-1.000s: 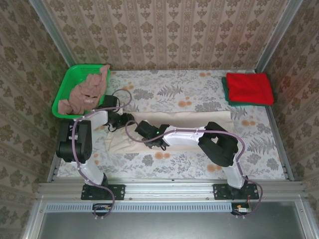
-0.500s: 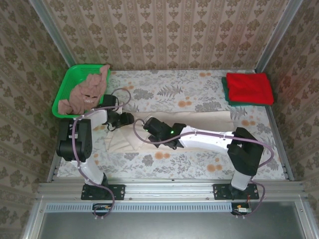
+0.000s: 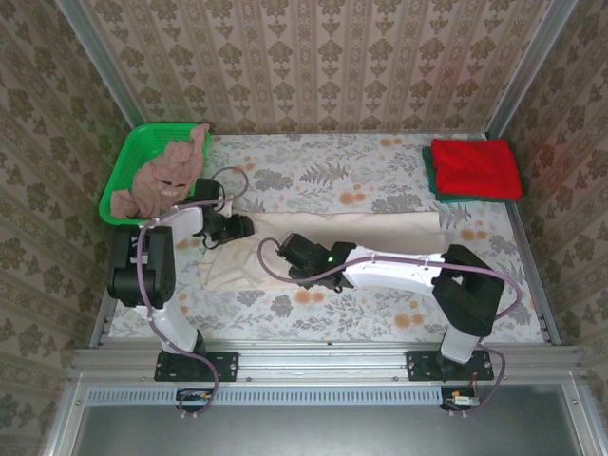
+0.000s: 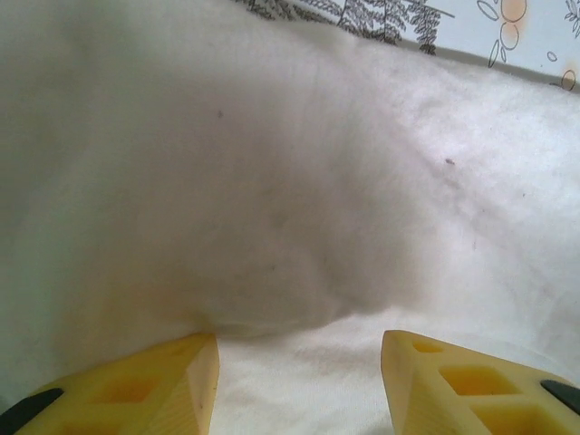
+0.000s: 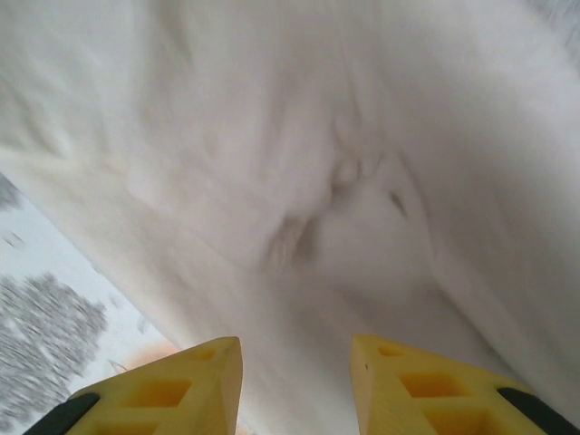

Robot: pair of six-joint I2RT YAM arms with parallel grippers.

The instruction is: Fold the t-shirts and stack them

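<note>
Right end effector [image 5: 294, 343] withdrew (apparently open) above t-shirt [image 5: 299, 136].

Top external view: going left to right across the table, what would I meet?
The green basket holding the pink-brown t-shirt → left gripper → right gripper → red t-shirt.
</note>
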